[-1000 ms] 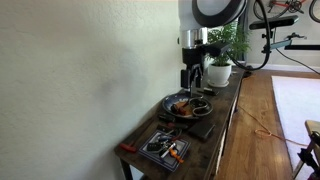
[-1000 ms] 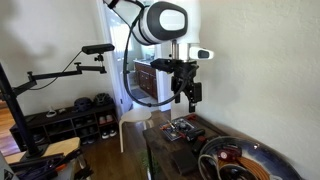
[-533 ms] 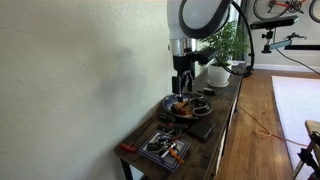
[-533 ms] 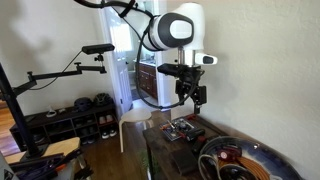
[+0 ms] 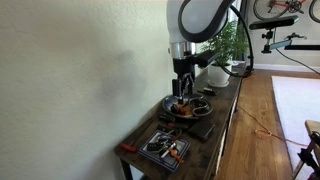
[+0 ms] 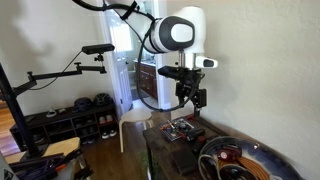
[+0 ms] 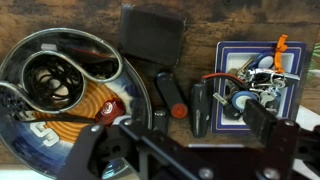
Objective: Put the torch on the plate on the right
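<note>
The gripper (image 5: 181,93) is being held above the table (image 7: 250,20), its jaws spread wide and nothing being gripped between them. In the wrist view its two fingers (image 7: 270,130) are being seen at 5 and 7 o'clock of the frame. The torch (image 7: 170,95), a black cylinder with a red spot near one end, is lying on the table top just beside the rim of the plate (image 7: 70,34), at the plate's 3 o'clock, and not on it. A second black cylinder (image 7: 198,107) is lying alongside the torch at its 3 o'clock, and beyond that the tray (image 7: 228,55) of keys is being shown. A flat dark box (image 7: 152,35) is lying at the torch's 12 o'clock. A black coil (image 7: 52,82) and a small red thing (image 7: 110,108) are being carried in the plate. In an exterior view the gripper is hanging high over the table, with the tray (image 5: 165,148) at the plate's 7 o'clock and a potted plant (image 5: 220,68) at its 1 o'clock.
</note>
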You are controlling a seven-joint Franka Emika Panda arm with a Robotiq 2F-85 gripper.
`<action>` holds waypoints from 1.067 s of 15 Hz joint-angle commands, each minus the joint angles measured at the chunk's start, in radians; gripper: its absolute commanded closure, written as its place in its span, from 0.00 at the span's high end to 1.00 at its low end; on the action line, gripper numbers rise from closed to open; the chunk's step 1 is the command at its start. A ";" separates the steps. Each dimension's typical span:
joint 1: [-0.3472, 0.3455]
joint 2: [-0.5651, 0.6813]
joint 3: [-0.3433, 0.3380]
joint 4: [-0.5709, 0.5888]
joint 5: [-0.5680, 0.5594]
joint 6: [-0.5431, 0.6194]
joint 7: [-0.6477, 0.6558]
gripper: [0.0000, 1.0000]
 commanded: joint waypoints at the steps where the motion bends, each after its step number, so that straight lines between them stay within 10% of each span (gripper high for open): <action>1: 0.002 0.051 -0.008 0.042 -0.007 0.013 -0.002 1.00; 16: 0.002 0.239 -0.033 0.172 -0.023 0.260 -0.014 1.00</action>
